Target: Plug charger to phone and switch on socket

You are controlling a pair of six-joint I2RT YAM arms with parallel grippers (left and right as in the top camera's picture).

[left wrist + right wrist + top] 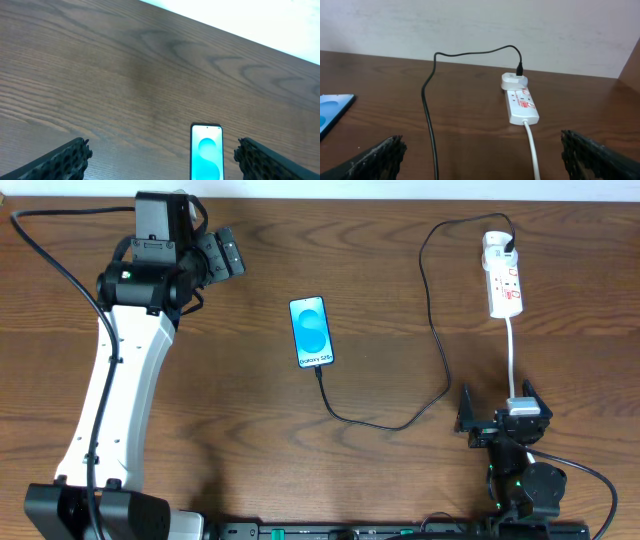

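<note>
The phone (pixel 311 332) lies flat mid-table, its blue screen lit. The thin black charger cable (pixel 437 340) runs from the phone's near end in a loop up to its plug on the far end of the white socket strip (pixel 503 283) at the far right. My left gripper (pixel 222 256) is open and empty at the far left, well away from the phone; the phone shows in the left wrist view (pixel 206 157) between the fingers' line of sight. My right gripper (pixel 497 415) is open and empty near the front right. The socket (pixel 521 102) and cable (pixel 429 125) show in its view.
The socket's thick white cord (pixel 512 360) runs toward my right arm's base. The table's far edge meets a pale wall (pixel 480 25). The left arm's white link (pixel 115 395) crosses the left side of the table.
</note>
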